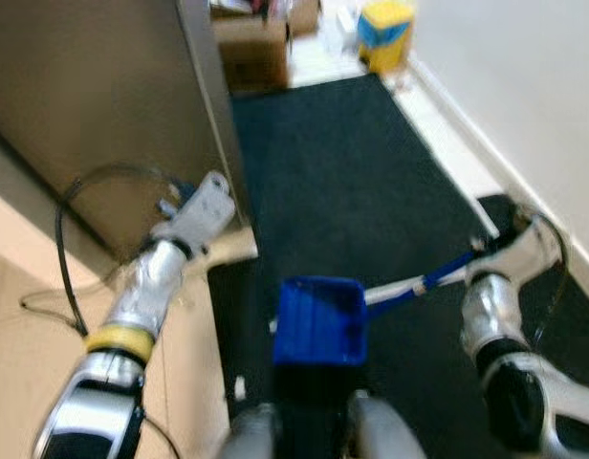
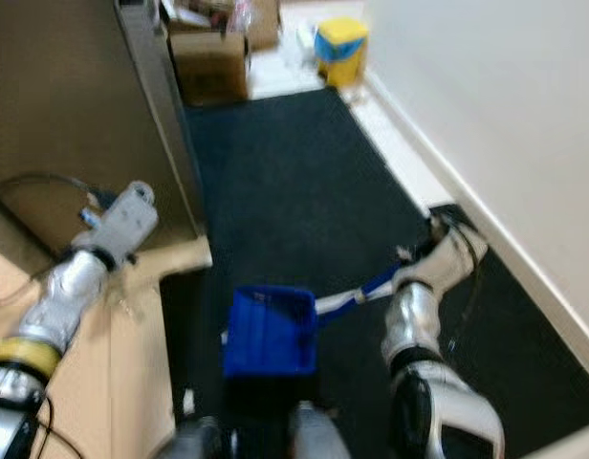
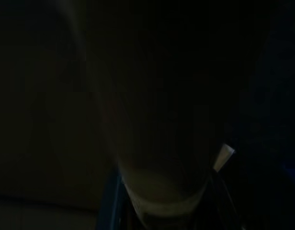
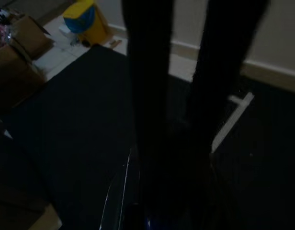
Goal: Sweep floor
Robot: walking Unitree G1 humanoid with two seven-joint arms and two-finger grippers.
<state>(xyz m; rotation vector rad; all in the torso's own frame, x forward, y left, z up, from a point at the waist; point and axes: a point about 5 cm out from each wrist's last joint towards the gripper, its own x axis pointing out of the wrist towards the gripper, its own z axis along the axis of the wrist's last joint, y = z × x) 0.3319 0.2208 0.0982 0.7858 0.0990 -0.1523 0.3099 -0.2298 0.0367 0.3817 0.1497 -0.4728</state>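
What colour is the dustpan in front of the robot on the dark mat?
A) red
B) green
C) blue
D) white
C: the dustpan is blue, sitting over the dark mat, with a blue and white handle running toward the right arm.

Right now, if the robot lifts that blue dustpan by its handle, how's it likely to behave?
The blue dustpan looks like thin moulded plastic, so probably light and stiff. Its long blue-and-white handle runs off to the right arm, so the box end may swing or tilt. The dark mat under it might drag slightly.

Home hallway: dark mat [image 1: 342, 172], cardboard boxes [image 1: 251, 53].
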